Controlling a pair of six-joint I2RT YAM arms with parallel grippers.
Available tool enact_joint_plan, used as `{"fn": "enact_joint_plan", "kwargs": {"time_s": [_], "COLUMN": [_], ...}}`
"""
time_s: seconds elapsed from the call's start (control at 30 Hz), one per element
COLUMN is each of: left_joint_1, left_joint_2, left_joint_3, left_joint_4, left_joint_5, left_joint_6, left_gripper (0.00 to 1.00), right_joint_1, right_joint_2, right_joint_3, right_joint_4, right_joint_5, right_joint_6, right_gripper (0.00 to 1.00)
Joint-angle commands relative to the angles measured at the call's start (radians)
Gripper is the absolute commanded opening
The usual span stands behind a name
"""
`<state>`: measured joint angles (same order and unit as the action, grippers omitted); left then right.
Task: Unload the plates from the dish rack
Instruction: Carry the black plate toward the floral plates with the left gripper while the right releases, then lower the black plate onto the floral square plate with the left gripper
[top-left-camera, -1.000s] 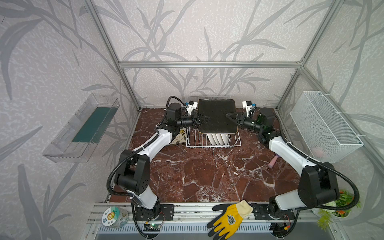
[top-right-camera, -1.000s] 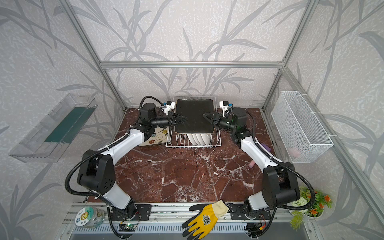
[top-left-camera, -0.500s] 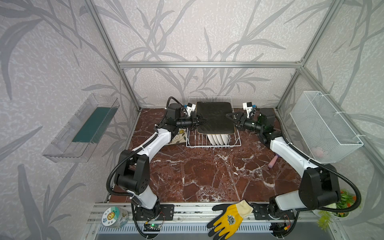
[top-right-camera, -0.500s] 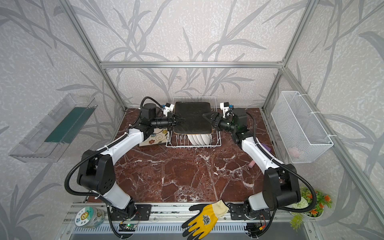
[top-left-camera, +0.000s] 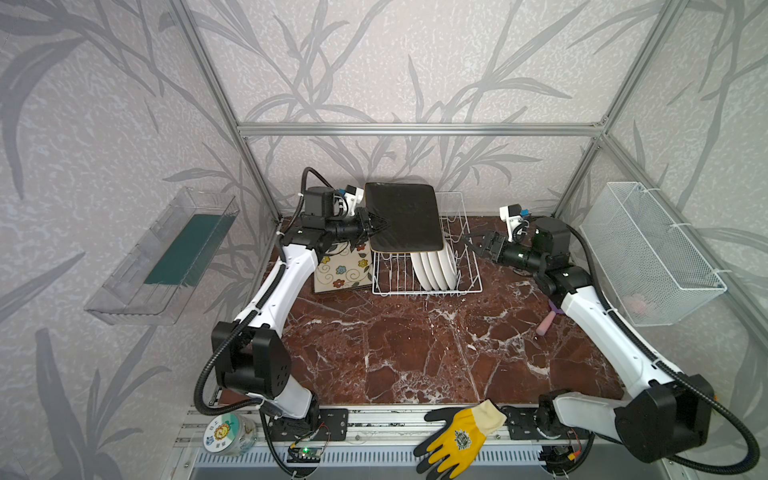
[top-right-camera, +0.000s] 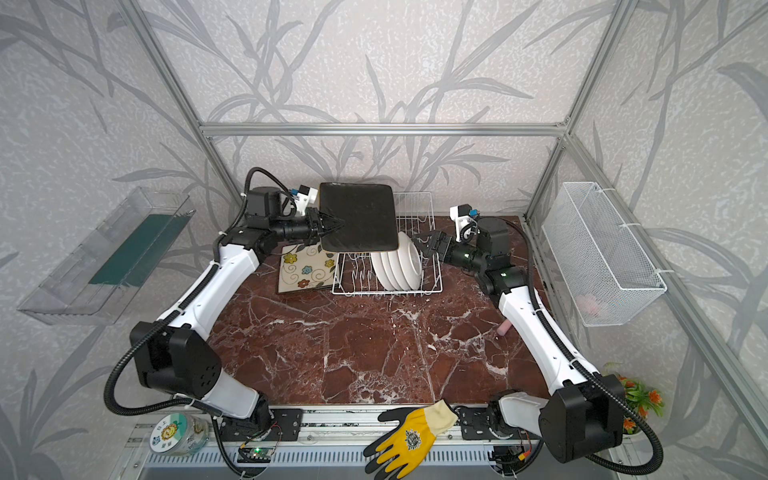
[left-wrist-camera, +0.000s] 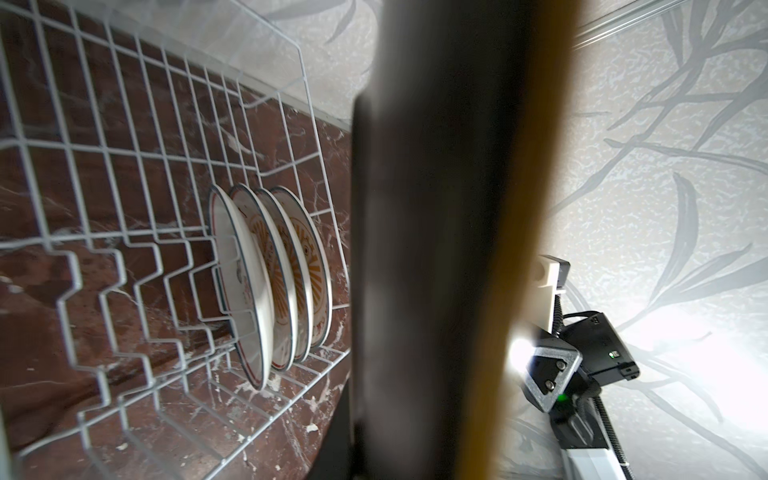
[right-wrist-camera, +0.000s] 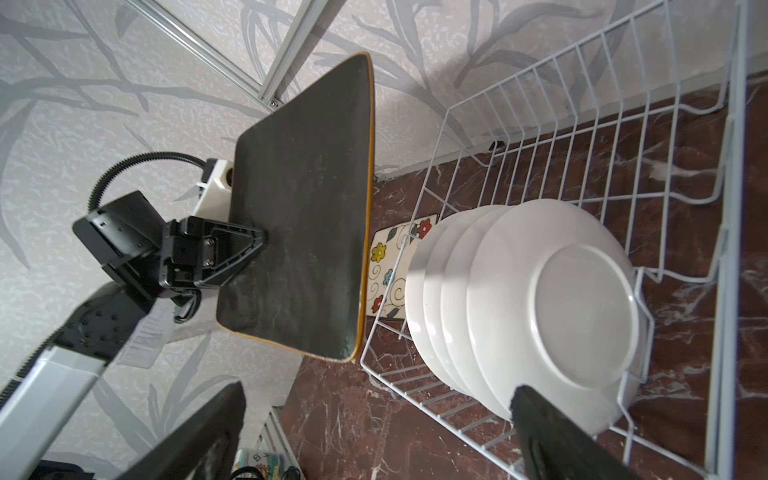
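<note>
Fingers, left: we see the left gripper (top-left-camera: 376, 226) clamped on the left edge of a square plate (top-left-camera: 403, 216), one finger (right-wrist-camera: 245, 245) pressed flat on its black back.
Fingers, right: the right gripper (top-left-camera: 473, 245) stands spread wide and empty, right of centre in both top views, just beside the rack's right side.
Held plate: black back towards us, tilted, raised over the rack's left part at upper centre; we make out a yellow rim in the right wrist view.
Round plates: four round plates (top-left-camera: 436, 266) stand on edge in the rack's right half, white backs towards the open fingers.
Dish rack: the white wire dish rack (top-left-camera: 469, 286) sits at the back of the marble table (top-left-camera: 415, 353).
Flowered plate: a cream flowered plate (top-left-camera: 343, 270) lies face up just left of the rack, under the left gripper.
</note>
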<state>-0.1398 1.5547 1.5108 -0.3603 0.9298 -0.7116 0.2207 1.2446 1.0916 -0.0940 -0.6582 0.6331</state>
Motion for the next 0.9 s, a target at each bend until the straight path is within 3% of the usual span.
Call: {"fn": "enact_joint_plan", "kwargs": {"time_s": [0.0, 0.37, 0.57, 0.87], "left_joint_1": [0.039, 0.221, 0.254, 0.314], "left_joint_2": [-0.102, -0.087, -0.094, -0.085], "left_joint_3": [0.123, 0.362, 0.276, 0.147], "left_joint_4": [-0.150, -0.656, -0.647, -0.563], "left_joint_5": [-0.014, -0.225, -0.316, -0.356], "left_joint_6": [0.197, 0.509, 0.530, 0.524], "left_gripper": [0.00, 0.00, 0.00, 0.00], "right_joint_1": [-0.001, 0.083, 0.175, 0.192], "right_joint_2": [-0.026, -0.054, -0.024, -0.019], "right_joint_3": [0.048, 0.070, 0.101, 0.099], "right_joint_4": [-0.108, -0.164, -0.198, -0.179], "right_joint_5": [0.005, 0.052, 0.118, 0.123], "right_joint_6": [-0.125, -0.251, -0.314, -0.291], "right_gripper": [0.99, 0.99, 0.99, 0.99]}}
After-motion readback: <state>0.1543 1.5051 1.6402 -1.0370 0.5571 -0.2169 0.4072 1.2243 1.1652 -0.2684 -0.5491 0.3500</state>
